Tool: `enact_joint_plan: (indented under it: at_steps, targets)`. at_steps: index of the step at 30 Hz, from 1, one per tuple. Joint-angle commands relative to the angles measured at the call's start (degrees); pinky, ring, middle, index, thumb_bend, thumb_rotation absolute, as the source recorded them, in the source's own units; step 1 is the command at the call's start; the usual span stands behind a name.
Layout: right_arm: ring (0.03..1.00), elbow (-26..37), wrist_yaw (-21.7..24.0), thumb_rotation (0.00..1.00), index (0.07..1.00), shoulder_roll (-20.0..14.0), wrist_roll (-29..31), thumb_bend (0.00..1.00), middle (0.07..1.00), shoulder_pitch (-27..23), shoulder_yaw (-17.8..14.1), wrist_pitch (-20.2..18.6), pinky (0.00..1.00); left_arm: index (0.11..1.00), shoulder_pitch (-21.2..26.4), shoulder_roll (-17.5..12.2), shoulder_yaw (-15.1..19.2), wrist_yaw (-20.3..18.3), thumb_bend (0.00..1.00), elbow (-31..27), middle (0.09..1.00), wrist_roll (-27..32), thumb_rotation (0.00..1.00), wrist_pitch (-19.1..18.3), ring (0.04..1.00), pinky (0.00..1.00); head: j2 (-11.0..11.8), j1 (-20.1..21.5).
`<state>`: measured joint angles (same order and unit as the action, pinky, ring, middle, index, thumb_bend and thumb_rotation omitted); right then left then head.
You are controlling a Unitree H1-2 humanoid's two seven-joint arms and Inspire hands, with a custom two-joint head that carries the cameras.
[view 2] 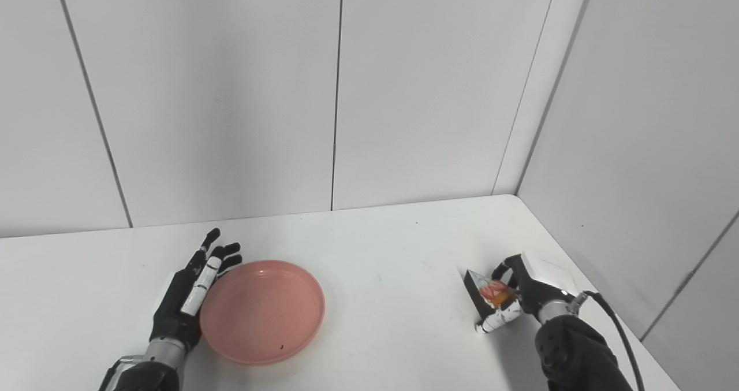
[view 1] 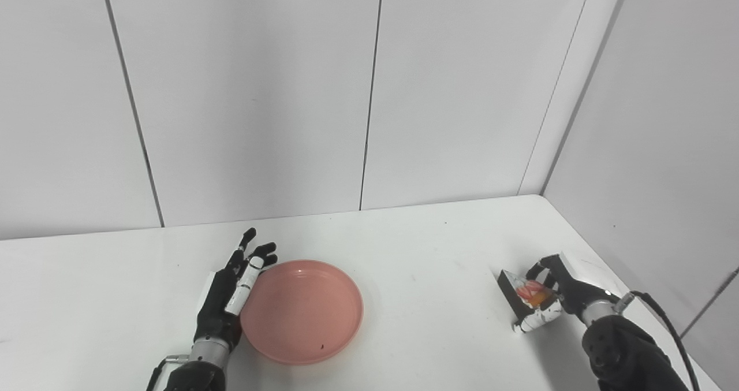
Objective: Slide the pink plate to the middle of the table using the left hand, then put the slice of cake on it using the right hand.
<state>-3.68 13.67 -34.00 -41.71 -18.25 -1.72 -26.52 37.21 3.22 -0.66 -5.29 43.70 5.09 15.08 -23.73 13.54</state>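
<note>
Against the pink plate's left rim, the left hand is resting on its side and empty; the right hand is clasping the cake slice far right.

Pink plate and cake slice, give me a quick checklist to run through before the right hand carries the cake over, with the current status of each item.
1. Pink plate near the table's middle: ok, roughly centred left to right.
2. Plate holds nothing that blocks the cake: ok, only a tiny dark speck near its front rim.
3. Left hand out of the drop zone: not ok, it lies on its side against the plate's left rim, fingers apart.
4. Right hand has the slice of cake: ok, fingers wrapped around it.
5. Cake lifted off the table: cannot tell.
6. Path from cake to plate free: ok, only bare table between them.
</note>
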Motion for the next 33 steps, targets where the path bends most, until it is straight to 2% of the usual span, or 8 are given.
enact_joint_plan:
  at_steps: [1,5,9,11,13,19,25,33]
  targets:
    - [0.250,2.6,-1.9,0.13,0.561,-1.4,1.2,0.94,0.347,-0.4,-1.1,0.9,0.18,0.921,-2.5,-0.1,-0.2,-0.6,0.61,2.7,0.823,-0.4,0.73,0.0,0.813,0.76,-0.2,-0.2]
    - [0.193,6.6,-3.9,0.15,0.542,-0.9,2.2,0.93,0.274,-0.3,-1.7,1.4,0.14,0.922,-2.5,-0.1,-0.4,-0.7,0.59,2.8,0.820,-0.5,0.74,0.0,0.812,0.76,-0.1,0.0]
    - [0.206,12.6,-4.2,0.13,0.543,-1.0,3.4,0.91,0.290,-0.6,-2.1,2.2,0.15,0.924,-2.4,0.0,-0.6,-0.8,0.56,2.9,0.819,-0.4,0.73,0.0,0.816,0.76,-0.1,-0.3]
    - [0.205,15.3,-3.7,0.14,0.504,-1.0,4.2,0.63,0.289,-1.4,-2.1,2.2,0.14,0.924,-2.5,0.1,-0.6,-0.9,0.55,2.9,0.819,-0.3,0.73,-0.1,0.815,0.76,-0.1,-0.6]
    - [0.213,17.6,-3.4,0.14,0.492,-1.2,4.1,0.55,0.297,-2.4,-1.7,2.3,0.15,0.925,-2.6,0.3,-0.6,-0.9,0.55,2.5,0.821,-0.3,0.73,-0.4,0.817,0.76,-0.2,-0.9]
    - [0.212,23.2,0.8,0.13,0.490,0.6,2.0,0.52,0.302,-7.6,1.0,-0.3,0.14,0.932,-2.3,1.0,-0.9,-0.1,0.57,3.3,0.820,-0.7,0.74,-0.2,0.812,0.76,-0.3,-2.8]
    - [0.241,22.9,5.4,0.13,0.491,4.2,-1.8,0.52,0.341,-11.1,2.5,-0.4,0.16,0.928,-1.3,1.9,-1.1,1.4,0.60,5.4,0.805,-1.6,0.75,1.0,0.794,0.74,-0.3,-6.2]
    - [0.251,14.8,3.7,0.13,0.491,5.1,2.1,0.52,0.336,-14.9,6.7,6.8,0.19,0.926,-0.1,3.5,-1.1,2.6,0.66,8.8,0.791,-2.2,0.75,2.8,0.780,0.72,-0.8,-11.5]
